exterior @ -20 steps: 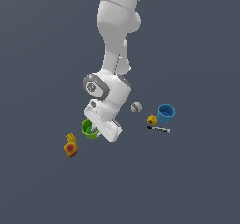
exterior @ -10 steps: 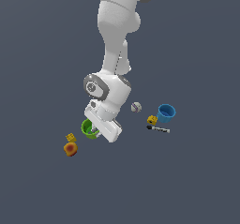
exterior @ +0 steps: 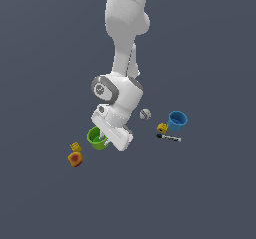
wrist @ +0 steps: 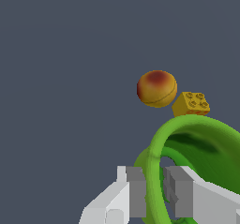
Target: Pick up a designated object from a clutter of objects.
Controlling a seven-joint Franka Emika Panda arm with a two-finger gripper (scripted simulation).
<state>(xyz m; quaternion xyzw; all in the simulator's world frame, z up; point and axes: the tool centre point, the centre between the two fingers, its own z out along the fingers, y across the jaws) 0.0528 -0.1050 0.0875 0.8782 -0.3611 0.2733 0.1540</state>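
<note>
Exterior view — green cup [exterior: 96,137], lower-left of centre, part-hidden by the gripper [exterior: 104,142]; blue cup [exterior: 177,120] well apart, right.

Wrist view — fingers [wrist: 136,192] straddle the cup rim, one inside, one outside, pinching its wall; judged ready to lift.

Floor [exterior: 45,43]: one flat surface, dark grey with a little blue, same colour everywhere.
Walls: none can be seen; the grey surface fills both views.
Furniture: none visible.
Light: soft and even, with no strong shadows on the surface.
Surface look: smooth, without lines, pattern or marks.
</note>
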